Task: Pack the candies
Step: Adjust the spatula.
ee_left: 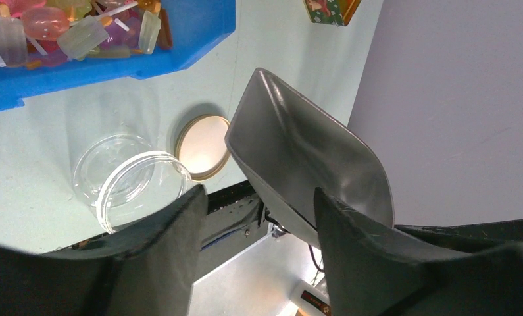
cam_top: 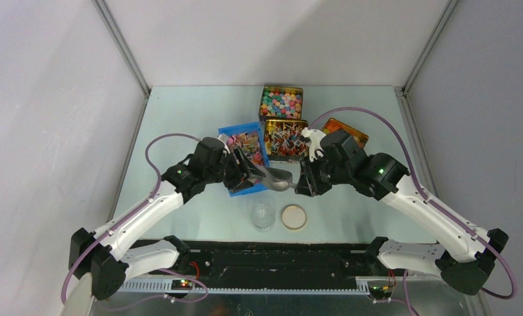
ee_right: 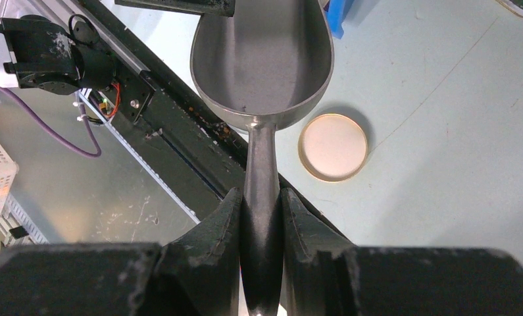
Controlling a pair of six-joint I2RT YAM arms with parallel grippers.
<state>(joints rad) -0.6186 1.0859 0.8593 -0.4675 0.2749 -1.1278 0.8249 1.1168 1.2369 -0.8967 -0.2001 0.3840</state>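
Note:
The candies (cam_top: 285,140) are small pieces on white sticks filling a gold tin behind the grippers. My right gripper (cam_top: 304,179) is shut on the handle of a grey metal scoop (cam_top: 276,176). In the right wrist view the gripper (ee_right: 262,197) pinches the handle, and the scoop bowl (ee_right: 262,59) is empty. My left gripper (cam_top: 250,172) is open at the scoop's bowl, over the blue bin's front edge. In the left wrist view its fingers (ee_left: 258,197) stand apart, with the scoop bowl (ee_left: 311,171) just ahead against the right finger. A clear jar (cam_top: 263,214) stands open below the scoop.
The jar's lid (cam_top: 294,216) lies right of the jar. A blue bin (cam_top: 241,189) holds see-through coloured pieces on little sticks. A tin of pastel balls (cam_top: 281,102) is at the back. An orange tin (cam_top: 347,130) sits behind my right arm. The black base rail (cam_top: 278,260) runs along the near edge.

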